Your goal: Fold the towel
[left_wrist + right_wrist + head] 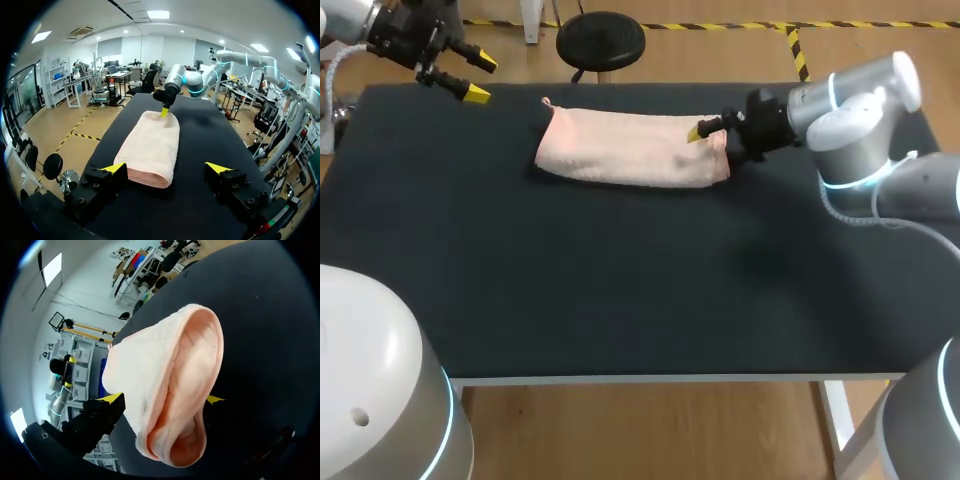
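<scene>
towel point(630, 148) is lying as a long pink band across the far middle of the black table point(620, 300). it is already doubled along its length, so the step in hand is looking like the crosswise fold, right end over to left end.

right arm point(860, 110) is reaching in at the towel's right end. the right jaws are standing spread, with that bunched end sitting between them and one yellow tip point(112, 398) just beside the cloth. they are not pinching it yet, as far as i can judge. left arm point(345, 20) is hanging over the far left corner of the table, the left jaws spread too and holding nothing, well apart from the towel's left end.

to do this well, the right jaws should be closing on every layer at that end, not just the top one, since the open layers are gaping toward the wrist. the lift should be staying low and the carry straight along the band, so the edges are meeting squarely. a skewed pull is likely dragging the whole towel.
</scene>
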Motion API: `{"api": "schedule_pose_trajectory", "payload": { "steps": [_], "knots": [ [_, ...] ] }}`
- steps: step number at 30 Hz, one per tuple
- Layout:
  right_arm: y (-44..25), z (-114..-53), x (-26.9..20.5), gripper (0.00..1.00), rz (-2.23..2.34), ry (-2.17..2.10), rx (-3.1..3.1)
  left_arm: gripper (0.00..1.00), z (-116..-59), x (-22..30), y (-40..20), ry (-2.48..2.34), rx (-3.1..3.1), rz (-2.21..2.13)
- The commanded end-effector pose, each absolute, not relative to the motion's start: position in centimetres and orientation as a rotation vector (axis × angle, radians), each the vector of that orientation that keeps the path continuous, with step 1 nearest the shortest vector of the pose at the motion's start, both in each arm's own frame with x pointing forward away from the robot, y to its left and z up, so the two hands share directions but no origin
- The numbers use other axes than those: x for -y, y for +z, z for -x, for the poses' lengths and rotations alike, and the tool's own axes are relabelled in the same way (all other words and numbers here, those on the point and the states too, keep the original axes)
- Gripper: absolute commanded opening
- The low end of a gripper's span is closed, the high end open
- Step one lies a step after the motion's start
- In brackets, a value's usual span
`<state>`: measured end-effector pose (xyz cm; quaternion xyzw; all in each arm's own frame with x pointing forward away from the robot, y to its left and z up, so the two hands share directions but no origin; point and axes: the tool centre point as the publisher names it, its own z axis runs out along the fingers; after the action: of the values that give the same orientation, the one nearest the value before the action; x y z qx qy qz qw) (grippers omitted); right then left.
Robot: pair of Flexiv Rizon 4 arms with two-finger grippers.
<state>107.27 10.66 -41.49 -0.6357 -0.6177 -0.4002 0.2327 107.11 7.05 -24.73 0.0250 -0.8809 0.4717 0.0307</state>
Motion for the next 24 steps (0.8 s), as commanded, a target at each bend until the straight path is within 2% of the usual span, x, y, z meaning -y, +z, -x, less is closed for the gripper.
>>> {"api": "schedule_pose_trajectory", "payload": {
  "steps": [1, 2, 3, 12, 24],
  "knots": [
    [-42.3, -107.4, -11.1, 0.37, 1.751, -1.107, 1.691, 1.0, -107.2, -7.1, -24.8, 1.455, 2.712, -0.072],
    [-42.2, -107.5, -11.2, 0.12, 1.752, -1.112, 1.686, 1.0, -107.2, -7.1, -24.8, 1.455, 2.712, -0.072],
    [-42.2, -107.5, -11.3, 0.0, 1.752, -1.118, 1.682, 1.0, -107.2, -7.1, -24.8, 1.455, 2.712, -0.072],
    [-40.5, -108.1, -11.5, 0.0, 1.848, -1.099, 1.69, 1.0, -107.2, -7.1, -24.8, 1.455, 2.712, -0.072],
    [-35.3, -109.1, -15.0, 0.0, 2.014, -0.772, 2.191, 1.0, -107.2, -7.1, -24.8, 1.455, 2.712, -0.072]
  ]
}}
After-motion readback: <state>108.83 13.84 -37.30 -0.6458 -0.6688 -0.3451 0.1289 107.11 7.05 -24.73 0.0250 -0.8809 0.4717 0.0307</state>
